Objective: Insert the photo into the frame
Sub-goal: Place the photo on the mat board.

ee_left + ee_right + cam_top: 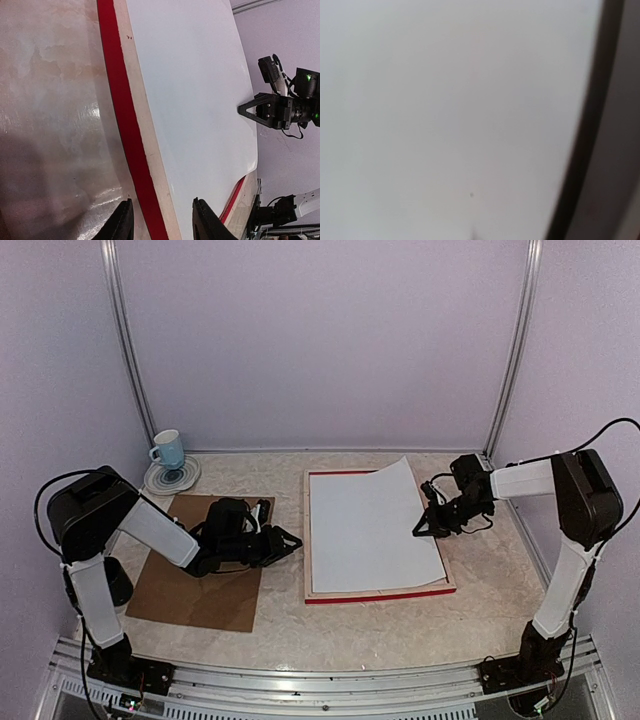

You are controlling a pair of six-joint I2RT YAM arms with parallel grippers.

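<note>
The frame [380, 593] lies back up on the table, with red outer edges and pale wood bars [117, 90]. The photo [365, 525] rests white side up across it, slightly skewed, its far right corner curling upward. My right gripper [418, 530] touches the photo's right edge with its fingertips close together [241, 107]. The right wrist view shows mostly blurred white paper [445, 100], so a grip cannot be confirmed. My left gripper [292, 540] hovers low just left of the frame's left bar. It is open [162, 222] with nothing between its fingers.
A brown backing board [200, 595] lies on the table under the left arm. A blue cup [168, 450] stands on a saucer [172, 478] at the back left. Lilac walls enclose the table on three sides.
</note>
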